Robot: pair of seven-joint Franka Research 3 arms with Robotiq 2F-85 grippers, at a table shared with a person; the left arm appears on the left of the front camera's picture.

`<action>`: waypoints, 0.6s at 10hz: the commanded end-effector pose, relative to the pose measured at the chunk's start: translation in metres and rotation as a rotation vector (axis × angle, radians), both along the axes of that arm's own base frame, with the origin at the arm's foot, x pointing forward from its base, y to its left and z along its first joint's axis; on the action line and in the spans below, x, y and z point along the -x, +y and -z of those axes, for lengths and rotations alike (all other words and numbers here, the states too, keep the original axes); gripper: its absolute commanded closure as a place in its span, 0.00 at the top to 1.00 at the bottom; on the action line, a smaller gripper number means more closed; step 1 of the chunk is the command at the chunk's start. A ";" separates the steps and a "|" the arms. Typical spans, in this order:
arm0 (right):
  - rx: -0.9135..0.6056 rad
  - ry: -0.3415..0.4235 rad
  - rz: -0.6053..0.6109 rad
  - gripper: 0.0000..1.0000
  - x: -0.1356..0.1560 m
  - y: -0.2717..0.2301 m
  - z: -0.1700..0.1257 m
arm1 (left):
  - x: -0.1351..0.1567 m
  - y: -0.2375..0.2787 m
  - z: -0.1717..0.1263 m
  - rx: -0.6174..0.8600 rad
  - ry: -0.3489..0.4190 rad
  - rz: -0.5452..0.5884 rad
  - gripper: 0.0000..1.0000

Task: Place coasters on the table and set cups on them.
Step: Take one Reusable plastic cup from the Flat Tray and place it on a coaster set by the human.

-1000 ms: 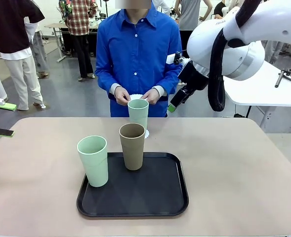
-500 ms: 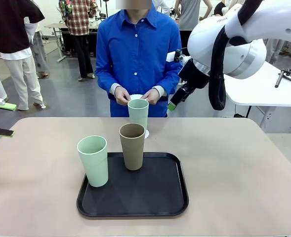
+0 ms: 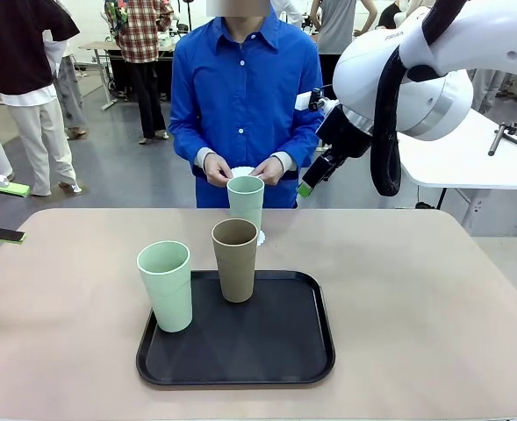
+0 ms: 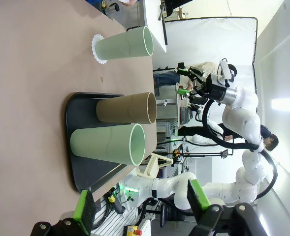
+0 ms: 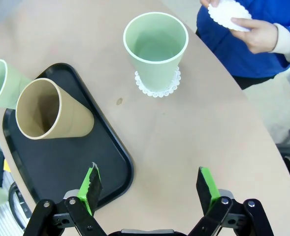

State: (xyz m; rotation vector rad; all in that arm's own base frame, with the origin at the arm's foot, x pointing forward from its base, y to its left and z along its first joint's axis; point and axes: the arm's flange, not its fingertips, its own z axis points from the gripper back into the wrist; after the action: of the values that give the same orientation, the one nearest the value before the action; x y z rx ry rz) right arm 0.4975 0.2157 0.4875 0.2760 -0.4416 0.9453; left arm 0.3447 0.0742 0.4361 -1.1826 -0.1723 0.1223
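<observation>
Tan desk (image 3: 416, 289) with a black tray (image 3: 284, 351) in the middle; the brown cup (image 3: 235, 259) and a mint cup (image 3: 165, 285) stand on it. The second mint cup (image 3: 245, 200) sits on a lacy coaster (image 5: 157, 86) just past the tray. The person's hands (image 5: 255, 34) hold spare coasters (image 5: 228, 14). The left claw (image 4: 139, 194) and right claw (image 5: 148, 172) are both spread wide, gripping nothing.

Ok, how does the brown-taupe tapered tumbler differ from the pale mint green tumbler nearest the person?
The brown-taupe tumbler stands on the black rounded tray; the mint green tumbler stands on a white lacy coaster on the beige table. The brown-taupe tumbler is nearer the robot's side; the mint green tumbler is nearer the person. Both are upright, empty and handleless.
</observation>
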 end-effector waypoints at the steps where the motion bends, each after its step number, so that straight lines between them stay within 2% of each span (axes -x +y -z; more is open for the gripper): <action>1: -0.016 0.004 -0.010 1.00 0.004 -0.004 0.004 | 0.000 0.001 0.000 0.013 -0.012 -0.001 1.00; 4: 0.000 0.000 0.000 1.00 0.000 0.000 0.000 | 0.000 0.001 0.000 0.013 -0.012 -0.001 1.00; 6: 0.114 0.024 0.198 1.00 0.009 -0.031 -0.012 | 0.000 0.001 0.000 0.013 -0.012 -0.001 1.00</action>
State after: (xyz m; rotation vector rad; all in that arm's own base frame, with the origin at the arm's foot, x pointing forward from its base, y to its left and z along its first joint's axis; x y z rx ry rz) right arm 0.4988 0.1984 0.4930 0.2103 -0.4241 0.8650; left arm 0.3447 0.0742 0.4361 -1.1826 -0.1722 0.1223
